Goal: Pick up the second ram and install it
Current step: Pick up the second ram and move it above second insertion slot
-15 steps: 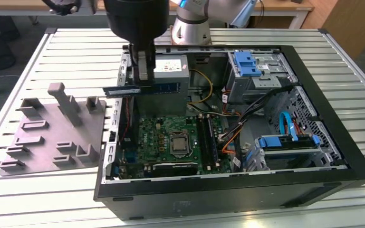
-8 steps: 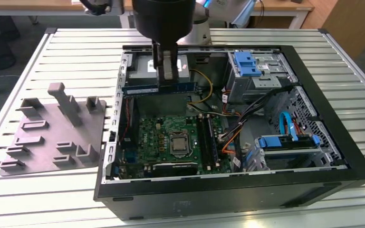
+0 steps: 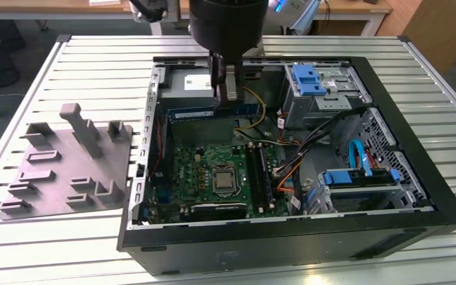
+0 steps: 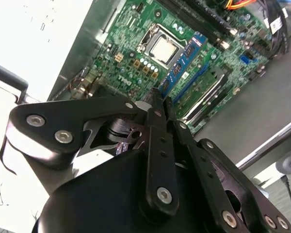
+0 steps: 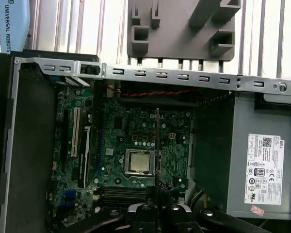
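Observation:
My gripper [image 3: 226, 100] hangs over the back part of the open computer case [image 3: 418, 178], shut on the second ram [image 3: 200, 113]. The stick is a slim blue board held level, high above the motherboard [image 3: 204, 172]. In the second wrist view the ram [image 4: 184, 60] juts out from between the closed fingers [image 4: 157, 99] over the green board. In the first wrist view it shows edge-on as a thin dark line [image 5: 157, 145] above the processor socket [image 5: 138, 162]. The long black memory slots [image 3: 260, 172] lie beside the socket, crosswise to the held stick.
A grey moulded holder plate [image 3: 69, 166] lies on the slatted table at the exterior view's left, outside the case. Inside are the power supply [image 3: 188, 86], blue drive brackets [image 3: 307, 77] [image 3: 358, 178] and loose cables [image 3: 291, 154].

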You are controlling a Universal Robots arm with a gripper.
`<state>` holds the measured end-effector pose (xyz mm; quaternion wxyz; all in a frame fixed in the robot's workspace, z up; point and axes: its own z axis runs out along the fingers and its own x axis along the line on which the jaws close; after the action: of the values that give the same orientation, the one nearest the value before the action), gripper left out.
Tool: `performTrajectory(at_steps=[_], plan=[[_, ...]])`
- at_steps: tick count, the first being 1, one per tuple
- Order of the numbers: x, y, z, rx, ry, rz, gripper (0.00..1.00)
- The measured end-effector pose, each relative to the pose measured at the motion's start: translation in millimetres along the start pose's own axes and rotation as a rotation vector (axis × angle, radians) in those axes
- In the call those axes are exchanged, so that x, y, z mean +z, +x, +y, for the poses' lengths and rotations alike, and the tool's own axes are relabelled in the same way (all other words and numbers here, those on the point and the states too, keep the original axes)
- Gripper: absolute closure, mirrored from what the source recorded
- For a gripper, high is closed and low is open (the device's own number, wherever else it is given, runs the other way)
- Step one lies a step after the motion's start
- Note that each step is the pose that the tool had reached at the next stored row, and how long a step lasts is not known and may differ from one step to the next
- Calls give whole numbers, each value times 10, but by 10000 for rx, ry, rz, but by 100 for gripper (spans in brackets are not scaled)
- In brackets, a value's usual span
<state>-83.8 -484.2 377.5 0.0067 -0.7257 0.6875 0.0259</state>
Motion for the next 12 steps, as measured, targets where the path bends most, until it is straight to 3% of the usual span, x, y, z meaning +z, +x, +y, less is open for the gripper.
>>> performTrajectory(at_steps=[12], plan=[[39, 15, -235, 0, -8, 2, 86]])
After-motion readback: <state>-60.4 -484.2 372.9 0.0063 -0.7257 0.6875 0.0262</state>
